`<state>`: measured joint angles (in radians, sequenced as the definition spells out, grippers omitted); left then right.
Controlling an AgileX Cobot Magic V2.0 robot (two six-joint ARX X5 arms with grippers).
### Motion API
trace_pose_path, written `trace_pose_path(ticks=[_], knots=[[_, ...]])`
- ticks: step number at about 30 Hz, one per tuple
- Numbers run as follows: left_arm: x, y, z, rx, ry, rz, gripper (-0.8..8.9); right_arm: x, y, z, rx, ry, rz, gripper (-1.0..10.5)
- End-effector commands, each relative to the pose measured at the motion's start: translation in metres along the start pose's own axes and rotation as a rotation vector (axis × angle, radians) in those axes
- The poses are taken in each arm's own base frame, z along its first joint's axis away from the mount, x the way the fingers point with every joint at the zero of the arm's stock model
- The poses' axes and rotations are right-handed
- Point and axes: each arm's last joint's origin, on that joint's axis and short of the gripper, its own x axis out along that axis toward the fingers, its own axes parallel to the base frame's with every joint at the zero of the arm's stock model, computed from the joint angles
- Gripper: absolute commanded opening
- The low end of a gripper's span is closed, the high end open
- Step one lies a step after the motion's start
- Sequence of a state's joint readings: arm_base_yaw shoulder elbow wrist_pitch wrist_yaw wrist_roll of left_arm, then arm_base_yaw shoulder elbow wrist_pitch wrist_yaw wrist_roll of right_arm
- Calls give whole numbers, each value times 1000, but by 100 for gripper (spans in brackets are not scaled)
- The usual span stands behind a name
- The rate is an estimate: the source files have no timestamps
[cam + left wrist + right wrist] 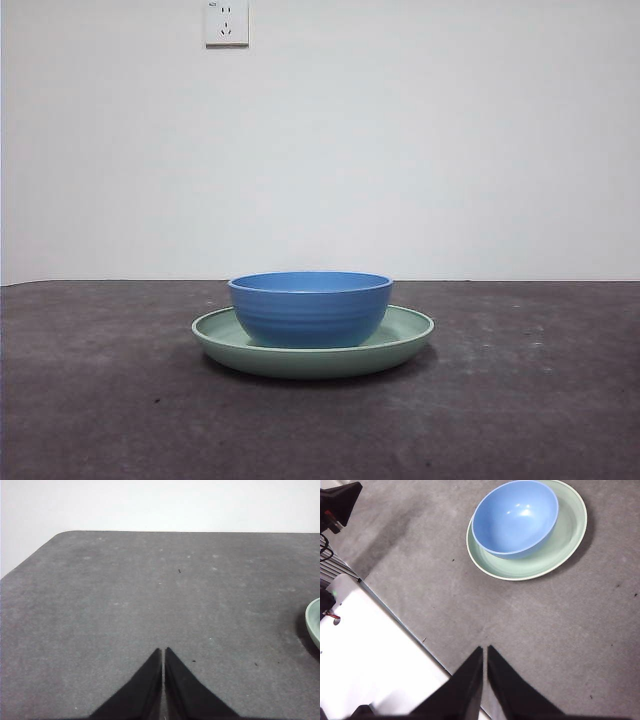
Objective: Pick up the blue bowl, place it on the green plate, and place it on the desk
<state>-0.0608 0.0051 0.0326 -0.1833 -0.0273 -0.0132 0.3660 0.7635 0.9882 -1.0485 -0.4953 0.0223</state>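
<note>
One blue bowl (310, 308) (empty) sits in the green plate (405, 335).

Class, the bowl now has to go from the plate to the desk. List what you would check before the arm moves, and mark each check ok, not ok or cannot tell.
1. Blue bowl sits upright in the green plate: ok.
2. Bowl is empty inside: ok, right wrist view shows only glossy blue.
3. Left gripper holds nothing, jaws shut: ok.
4. Right gripper holds nothing, jaws shut: not ok for grasping, must open first.
5. Bare desk beside the plate for setting down: ok.
6. Bowl centred on plate: not ok, it sits toward one side of the rim.
</note>
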Motion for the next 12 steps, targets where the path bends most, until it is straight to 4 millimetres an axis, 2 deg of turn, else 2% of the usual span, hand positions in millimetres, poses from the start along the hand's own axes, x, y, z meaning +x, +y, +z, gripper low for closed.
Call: trace_pose_path(ticks=[1,5,8,12], knots=[[2,0,-7,-2,24,5,10,0,1,2,-19,-6,7,8],[2,0,-7,-2,24,5,10,0,1,2,-19,-7,6,8],[2,0,-7,-2,24,5,10,-7,0,2,-95,-62,-40,8],[2,0,-7,-2,24,5,10,-20,-5,3,-155,-259,-126,8]])
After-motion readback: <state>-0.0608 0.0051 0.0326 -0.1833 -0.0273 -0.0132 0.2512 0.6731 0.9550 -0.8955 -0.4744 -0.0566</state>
